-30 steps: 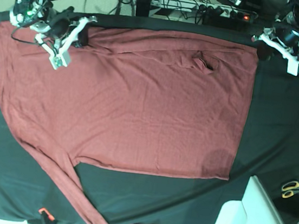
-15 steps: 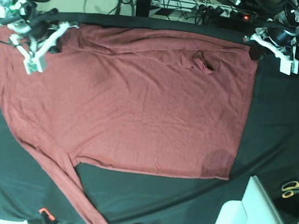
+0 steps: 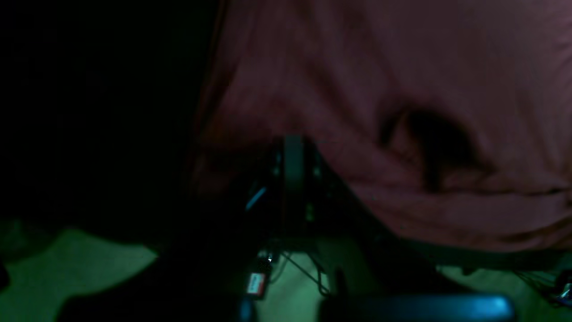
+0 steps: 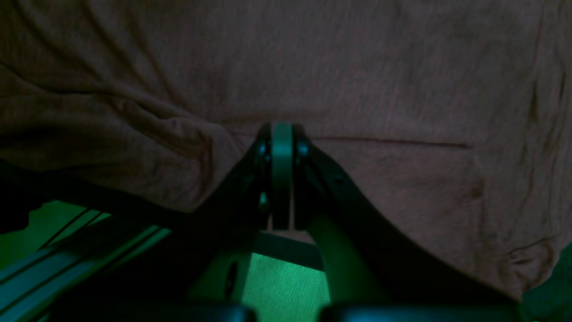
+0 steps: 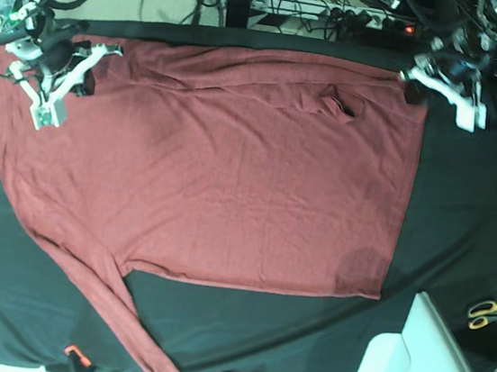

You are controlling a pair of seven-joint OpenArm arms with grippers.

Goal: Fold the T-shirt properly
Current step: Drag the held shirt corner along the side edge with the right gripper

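T-shirt (image 5: 214, 173) flat on bench (image 5: 461, 230); right gripper (image 5: 89, 65) shifted outward along top hem, left gripper (image 5: 416, 80) nudged inward, both closed empty, fold pending.

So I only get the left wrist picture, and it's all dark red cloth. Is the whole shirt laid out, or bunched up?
Observer: In the base view the T-shirt lies spread flat on the black cloth, with one long sleeve trailing toward the near edge.
Operator: And where's the other arm?
Observer: The right gripper is at the shirt's opposite far corner, jaws shut against the fabric.
Operator: Anything else lying around?
Observer: Yellow-handled scissors lie off to one side, apart from the shirt.
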